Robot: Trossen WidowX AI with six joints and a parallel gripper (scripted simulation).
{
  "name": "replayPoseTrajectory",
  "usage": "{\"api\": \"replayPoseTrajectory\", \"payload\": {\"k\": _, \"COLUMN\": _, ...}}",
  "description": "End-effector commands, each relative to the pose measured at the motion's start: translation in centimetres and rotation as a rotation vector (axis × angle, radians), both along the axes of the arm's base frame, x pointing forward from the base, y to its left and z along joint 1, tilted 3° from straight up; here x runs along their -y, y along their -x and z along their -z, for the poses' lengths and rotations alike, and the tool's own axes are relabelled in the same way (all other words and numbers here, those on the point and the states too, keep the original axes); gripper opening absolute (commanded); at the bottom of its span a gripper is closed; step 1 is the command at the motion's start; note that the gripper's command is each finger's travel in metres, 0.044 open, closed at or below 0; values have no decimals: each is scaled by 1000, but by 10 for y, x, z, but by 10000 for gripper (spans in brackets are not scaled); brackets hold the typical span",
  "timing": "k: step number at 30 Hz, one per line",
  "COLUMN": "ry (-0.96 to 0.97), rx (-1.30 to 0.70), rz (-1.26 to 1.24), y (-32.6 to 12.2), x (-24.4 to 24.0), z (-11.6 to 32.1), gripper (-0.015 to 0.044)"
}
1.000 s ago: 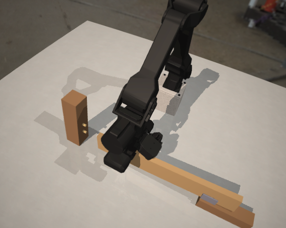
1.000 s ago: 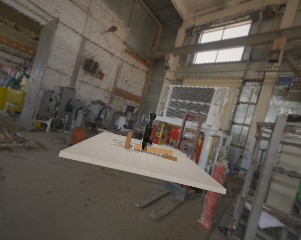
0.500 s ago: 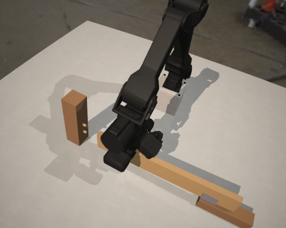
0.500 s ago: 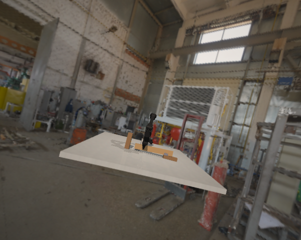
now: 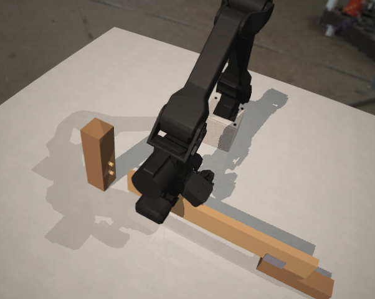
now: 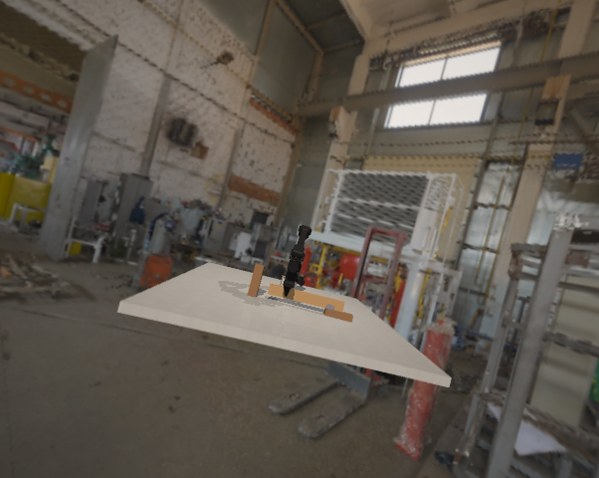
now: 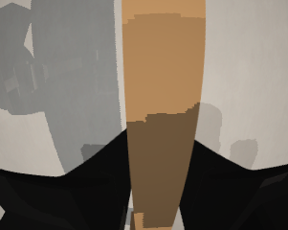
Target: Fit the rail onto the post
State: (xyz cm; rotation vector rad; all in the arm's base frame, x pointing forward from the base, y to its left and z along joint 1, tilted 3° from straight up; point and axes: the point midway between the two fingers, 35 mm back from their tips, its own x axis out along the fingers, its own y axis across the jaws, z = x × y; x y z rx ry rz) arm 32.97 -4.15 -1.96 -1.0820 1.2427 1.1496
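My gripper (image 6: 288, 294) (image 7: 150, 132) is shut on the long light-wood rail (image 5: 239, 232) (image 6: 315, 299) (image 7: 163, 67), with one finger on each side of it near its post end. In the top view the arm hides the fingertips. The rail's near end looks raised off the table, and the rail looks about level. A gap separates that end from the darker upright post (image 5: 93, 157) (image 6: 256, 280). Two pegs (image 5: 110, 164) (image 5: 111, 172) stick out of the post's rail-facing side. The rail's far end sits at the grey bracket (image 5: 274, 261) (image 6: 329, 307) on the footboard block (image 5: 316, 286) (image 6: 343, 316). The rail's end holes are not visible.
The arm's pale base block (image 5: 217, 133) stands behind the rail. The arm reaches over the rail's middle and near part. The pale table (image 5: 116, 58) (image 6: 212, 319) carries all of these things. Shadows of the arm fall around the post and beside the rail.
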Motion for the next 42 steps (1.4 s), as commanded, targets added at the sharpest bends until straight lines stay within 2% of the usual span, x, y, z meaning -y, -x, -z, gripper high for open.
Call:
{"api": "replayPoseTrajectory", "payload": {"k": 1, "ry": -1, "rx": 19, "rz": -3, "y": -5, "x": 0, "z": -7, "gripper": 0}}
{"api": "replayPoseTrajectory", "payload": {"k": 42, "ry": -1, "rx": 19, "rz": -3, "y": -3, "x": 0, "z": -7, "gripper": 0}}
